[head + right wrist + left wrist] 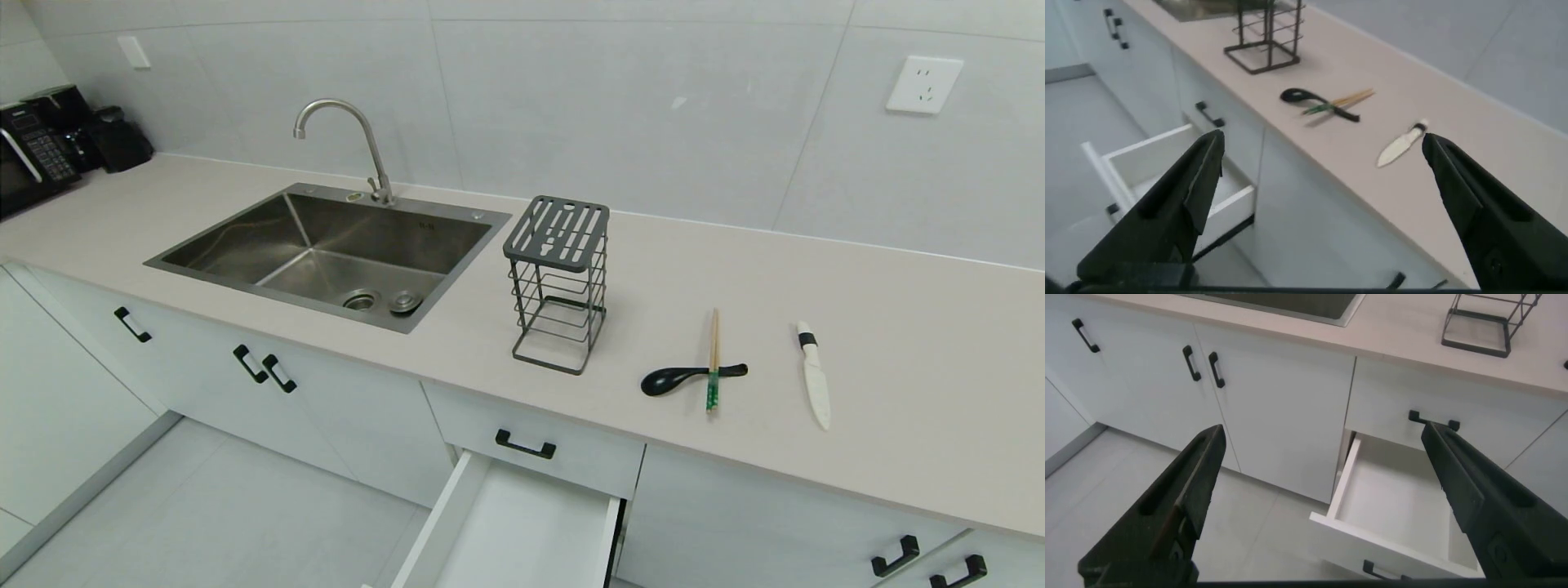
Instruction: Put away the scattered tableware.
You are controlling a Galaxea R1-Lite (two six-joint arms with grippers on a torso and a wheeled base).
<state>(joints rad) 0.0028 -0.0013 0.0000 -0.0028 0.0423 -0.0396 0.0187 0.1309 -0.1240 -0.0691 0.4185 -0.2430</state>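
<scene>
In the head view, a pale worktop (898, 343) is seen with a steel sink (245, 282) set into it. A dark wire rack (559, 282) stands upright just beside the sink. Further to the right, a black spoon (678, 379) lies flat, and its handle is crossed by a pair of chopsticks (713, 359). A white knife (814, 376) lies near them, apart from both. Below the worktop's edge, a white drawer (522, 531) is pulled open.

In the left wrist view, the left gripper (1321, 437) is held in front of the cabinets, and its dark fingers (1184, 506) are spread wide with nothing between them. The open drawer (1396, 498) is seen beyond them, and the foot of the rack (1478, 335) on the worktop above.

In the right wrist view, the right gripper (1323, 140) is held off the worktop's front edge, with its fingers (1478, 212) likewise spread wide and nothing gripped. Beyond them, the spoon (1302, 97), chopsticks (1347, 100) and knife (1400, 147) are seen lying on the worktop.
</scene>
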